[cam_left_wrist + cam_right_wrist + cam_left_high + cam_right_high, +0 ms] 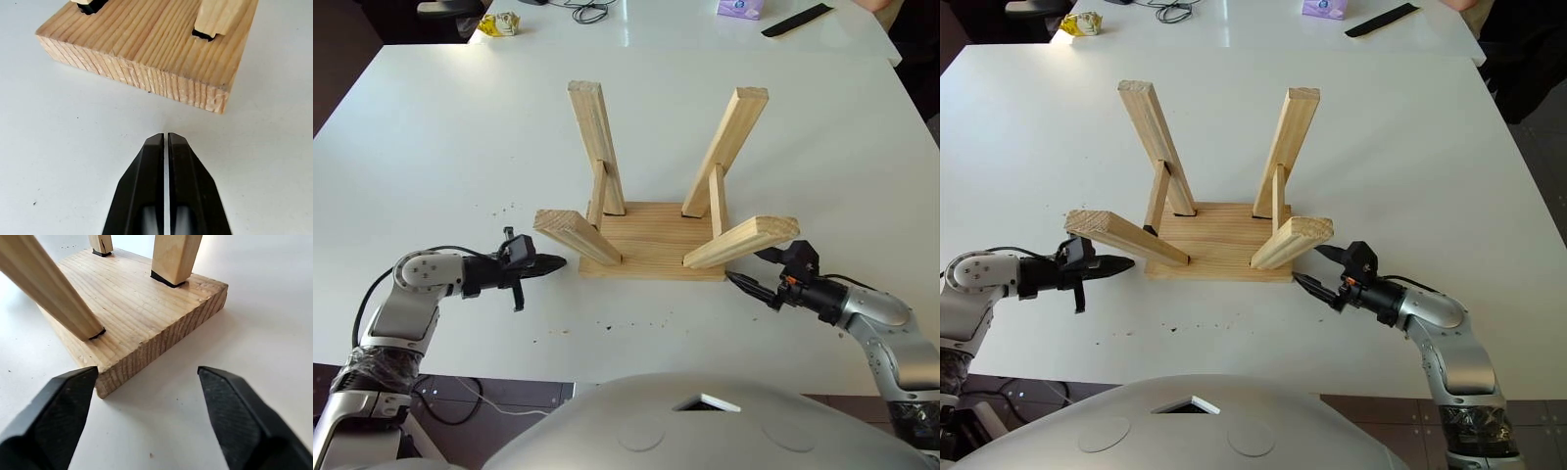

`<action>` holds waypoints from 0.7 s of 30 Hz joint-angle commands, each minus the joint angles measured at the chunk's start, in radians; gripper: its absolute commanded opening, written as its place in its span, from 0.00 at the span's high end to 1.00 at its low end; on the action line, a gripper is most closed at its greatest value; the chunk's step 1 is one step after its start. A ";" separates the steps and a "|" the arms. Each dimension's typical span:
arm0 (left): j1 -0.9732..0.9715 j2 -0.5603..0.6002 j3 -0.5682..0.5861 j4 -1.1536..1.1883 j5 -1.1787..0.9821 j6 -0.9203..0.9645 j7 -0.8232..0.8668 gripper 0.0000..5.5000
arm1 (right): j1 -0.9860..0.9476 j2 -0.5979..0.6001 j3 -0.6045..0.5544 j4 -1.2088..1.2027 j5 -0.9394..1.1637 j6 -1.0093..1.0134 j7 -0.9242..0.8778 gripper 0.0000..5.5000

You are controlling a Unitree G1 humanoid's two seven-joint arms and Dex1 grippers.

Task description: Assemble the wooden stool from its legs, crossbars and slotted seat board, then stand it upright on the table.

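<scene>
The stool lies upside down on the white table (pixel 431 147). Its slotted seat board (pixel 651 240) rests flat, and its legs splay upward: two far ones (pixel 597 147) (pixel 726 147) and two near ones (pixel 576 237) (pixel 741 242). Thin crossbars (pixel 598 194) (pixel 716 201) join the legs on each side. My left gripper (pixel 558 262) is shut and empty, its tip on the table just short of the board's near left corner (pixel 215 98). My right gripper (pixel 749 267) stands open at the near right corner (pixel 105 382), under the near right leg, holding nothing.
On the far table lie a crumpled yellow item (pixel 499 24), a cable (pixel 592 12), a purple box (pixel 741 8) and a black strip (pixel 798 20). Dark specks (pixel 607 323) dot the table in front of the stool. The table's front edge runs close behind both grippers.
</scene>
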 commanded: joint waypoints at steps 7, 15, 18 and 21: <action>0.091 0.006 -0.024 -0.051 0.032 -0.014 0.016 1.00 | 0.103 -0.049 0.023 -0.073 0.046 0.000 0.053 0.61; 0.075 -0.007 -0.054 -0.047 0.055 -0.011 0.034 1.00 | 0.050 -0.015 0.066 -0.025 0.013 -0.009 0.004 0.84; 0.067 -0.008 -0.059 -0.045 0.052 -0.010 0.041 1.00 | 0.049 -0.012 0.080 -0.024 0.004 -0.018 -0.005 0.91; 0.069 -0.005 -0.064 -0.048 0.050 -0.010 0.040 1.00 | 0.045 -0.016 0.092 -0.012 -0.010 -0.029 -0.009 0.95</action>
